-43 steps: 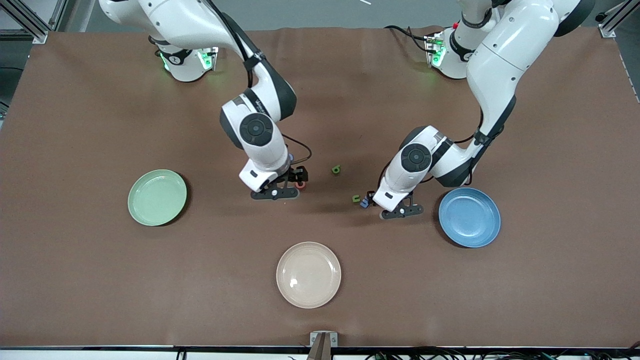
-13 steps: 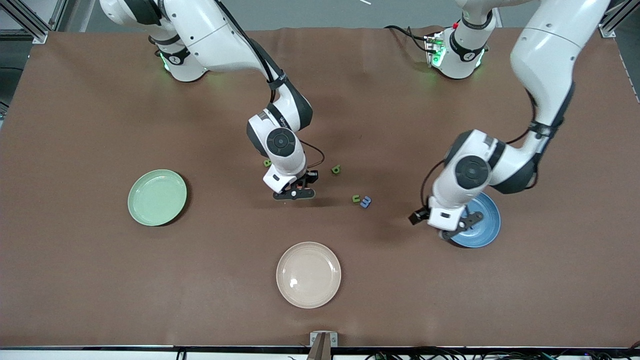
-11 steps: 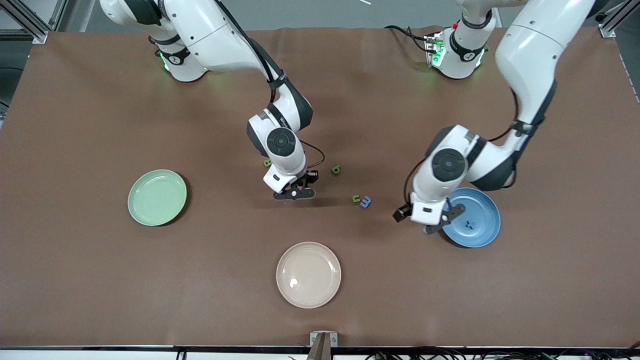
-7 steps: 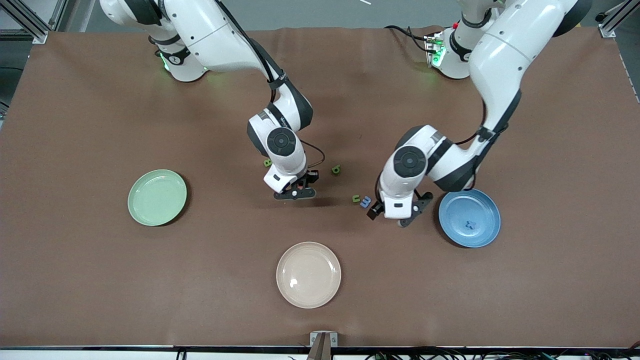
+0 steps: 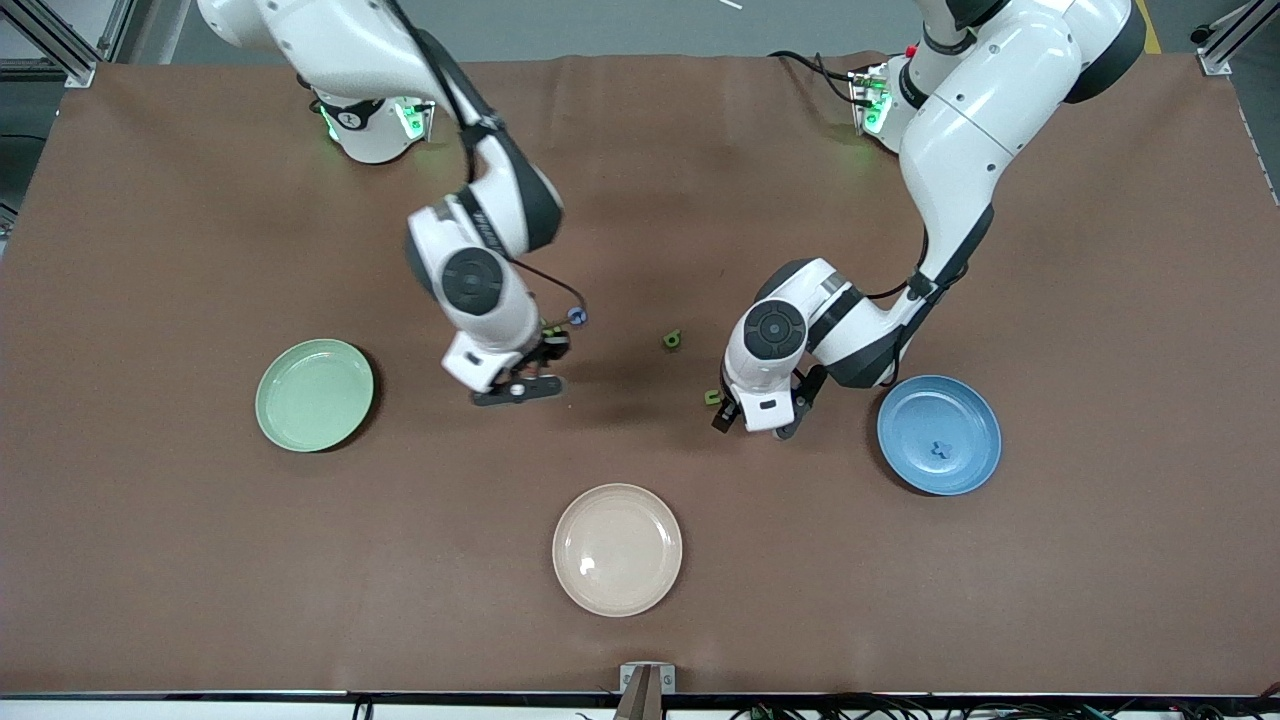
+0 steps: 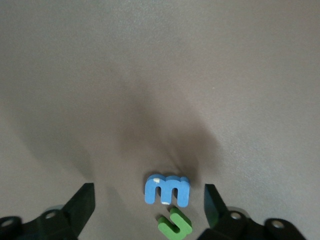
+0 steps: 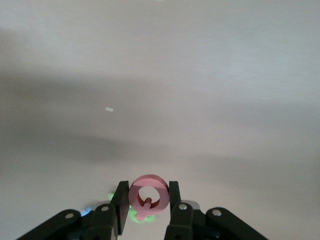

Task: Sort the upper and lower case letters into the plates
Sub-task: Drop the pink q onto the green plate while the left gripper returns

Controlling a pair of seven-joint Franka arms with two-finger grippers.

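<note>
Three round plates on brown table: cream-beige plate (image 5: 617, 549) nearest camera; blue plate (image 5: 939, 434) carried small blue letter (image 5: 937, 449); mint-green plate (image 5: 314, 394) bare. Left gripper (image 6: 150, 212) spread over blue foam letter m (image 6: 167, 190), green letter (image 6: 175, 225) touching it. Right gripper (image 7: 145, 202) pinched red ring-shaped letter (image 7: 146, 194) over table. Blue letter on table (image 5: 673, 340) farthest.

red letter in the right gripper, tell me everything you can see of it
The red letter is a small pinkish-red ring with a short tail at its base, like a Q. It looks like matte foam or plastic, flat and thick-edged. It stands upright, its open face toward the right wrist camera, pinched by its two side edges in the right gripper, whose black fingers press on either side. It hangs above the brown table, touching nothing else. In the front view the gripper hides it.
</note>
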